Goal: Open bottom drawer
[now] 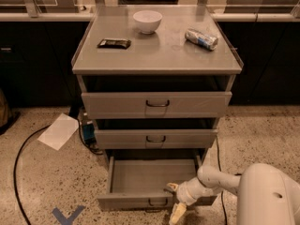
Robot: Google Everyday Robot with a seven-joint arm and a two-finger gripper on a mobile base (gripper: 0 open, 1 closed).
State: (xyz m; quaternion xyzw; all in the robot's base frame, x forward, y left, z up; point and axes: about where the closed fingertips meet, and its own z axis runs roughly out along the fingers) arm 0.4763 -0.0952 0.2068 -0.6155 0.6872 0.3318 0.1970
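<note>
The bottom drawer of the grey metal cabinet is pulled well out, and its empty inside shows. Its small dark wire handle sits at the centre of the narrow front panel. My gripper is at the drawer's front edge, just right of the handle, with one cream finger hanging below the panel and one above its rim. The white arm reaches in from the lower right.
The middle drawer and top drawer stand slightly out. On the cabinet top are a white bowl, a dark snack bar and a lying can. A white paper and black cable lie on the floor at left.
</note>
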